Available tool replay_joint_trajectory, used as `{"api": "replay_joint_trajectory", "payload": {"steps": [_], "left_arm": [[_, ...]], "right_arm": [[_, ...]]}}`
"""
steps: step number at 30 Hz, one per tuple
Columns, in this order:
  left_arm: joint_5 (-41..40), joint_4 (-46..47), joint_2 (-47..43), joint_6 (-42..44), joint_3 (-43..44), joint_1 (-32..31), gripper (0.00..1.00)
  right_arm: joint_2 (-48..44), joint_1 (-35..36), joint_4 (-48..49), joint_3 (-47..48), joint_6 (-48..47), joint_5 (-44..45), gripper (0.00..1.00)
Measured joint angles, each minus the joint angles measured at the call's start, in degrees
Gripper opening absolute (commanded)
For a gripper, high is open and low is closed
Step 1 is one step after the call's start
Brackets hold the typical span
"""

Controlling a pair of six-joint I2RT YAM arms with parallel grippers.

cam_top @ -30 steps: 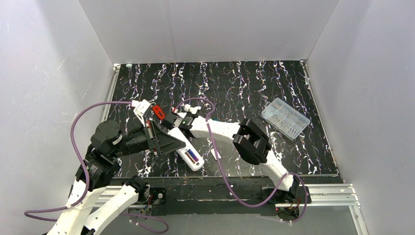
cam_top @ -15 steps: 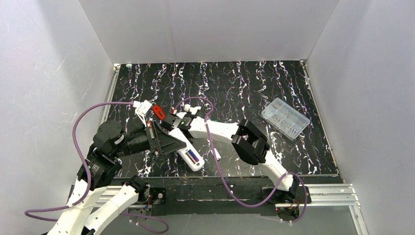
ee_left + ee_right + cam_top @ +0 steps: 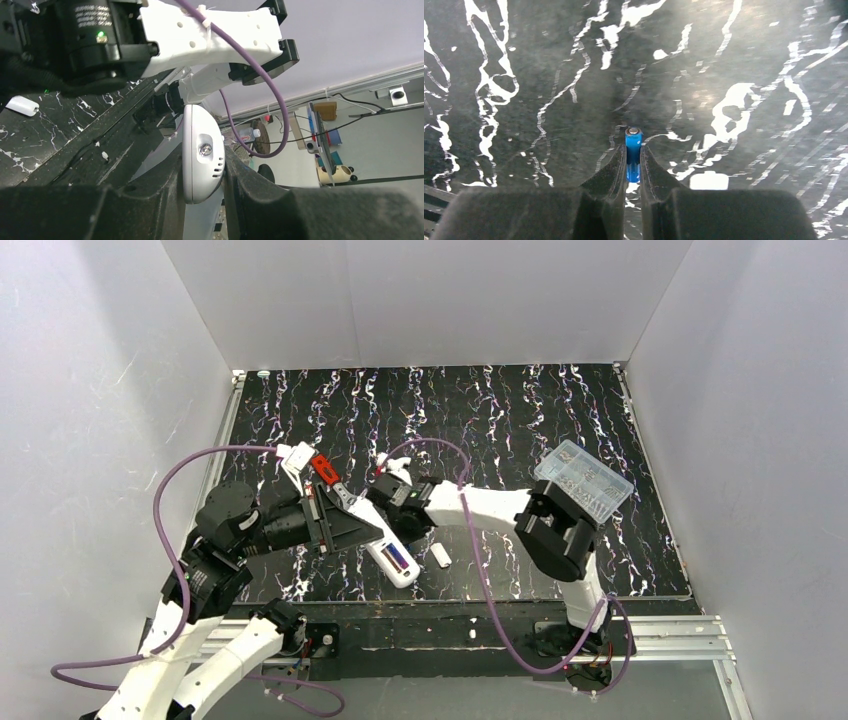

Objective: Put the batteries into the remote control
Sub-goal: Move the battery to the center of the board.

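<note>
The white remote control (image 3: pixel 393 558) lies slanted near the mat's front edge, recess up, with one purple battery (image 3: pixel 399 559) showing in it. My left gripper (image 3: pixel 372 533) is shut on the remote's upper end. In the left wrist view the remote (image 3: pixel 202 150) sits pinched between the fingers of the left gripper (image 3: pixel 201 175). My right gripper (image 3: pixel 393 510) hovers just right of the remote, apart from it. It is shut on a blue battery (image 3: pixel 633 149) whose metal end sticks out past the fingertips of the right gripper (image 3: pixel 633 167), above bare mat.
A small white piece (image 3: pixel 441 556) lies on the mat right of the remote; it also shows in the right wrist view (image 3: pixel 708 181). A clear plastic box (image 3: pixel 590 478) sits at the right, with the right arm's elbow (image 3: pixel 555 530) just in front. Purple cables loop over both arms.
My right gripper has pulled back from over the remote, moving right, and its elbow has swung right toward the clear box. The left gripper and remote have barely moved.
</note>
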Motion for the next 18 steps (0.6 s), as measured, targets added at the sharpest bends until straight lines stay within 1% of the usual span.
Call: {"api": "replay_joint_trajectory", "payload": {"steps": [4, 10, 12, 18], "left_arm": [[0.07, 0.72, 0.98, -0.42, 0.0, 0.0, 0.0], [0.07, 1.14, 1.62, -0.74, 0.0, 0.0, 0.0], [0.07, 1.22, 1.62, -0.76, 0.0, 0.0, 0.0], [0.07, 1.2, 1.84, -0.79, 0.0, 0.0, 0.0]], "right_arm": [[-2.95, -3.32, 2.43, -3.28, -4.98, -0.02, 0.04], [-3.1, -6.93, 5.57, -5.18, -10.19, -0.04, 0.05], [-3.1, -7.19, 6.27, -5.44, -11.45, -0.07, 0.09], [-3.08, -7.23, 7.17, -5.46, -13.75, -0.59, 0.29]]}}
